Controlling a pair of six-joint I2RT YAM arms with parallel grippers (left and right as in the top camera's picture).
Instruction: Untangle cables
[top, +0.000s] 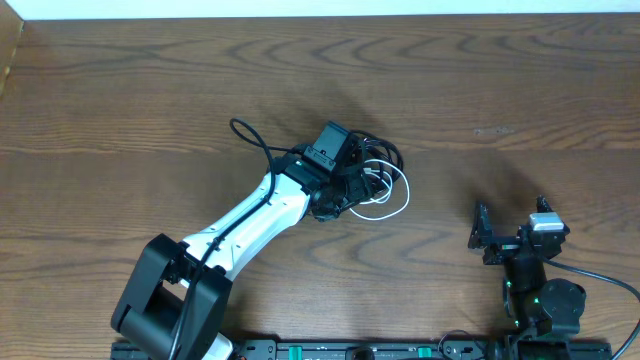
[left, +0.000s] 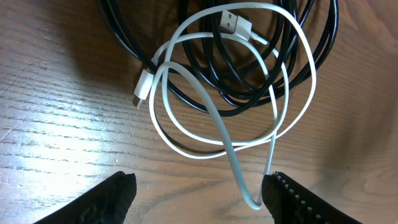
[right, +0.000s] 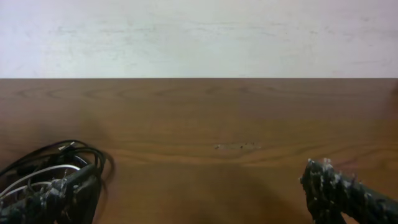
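Presently, the thin white USB cable (left: 232, 163), looped over the coiled black cables (left: 118, 25) at the middle of the brown wooden table (top: 150, 90), is found directly below the nearer left gripper (left: 199, 193), fingers parted, its lowest bend beside one finger; the right gripper (top: 510, 228), likewise parted, is parked by the near-right corner.

You have no text, label, brand or number to read in any of the three views. The one candidate is a faint pale mark (top: 494, 131) on the wooden table (top: 150, 80). It also shows in the right wrist view, but it is too smeared to read.
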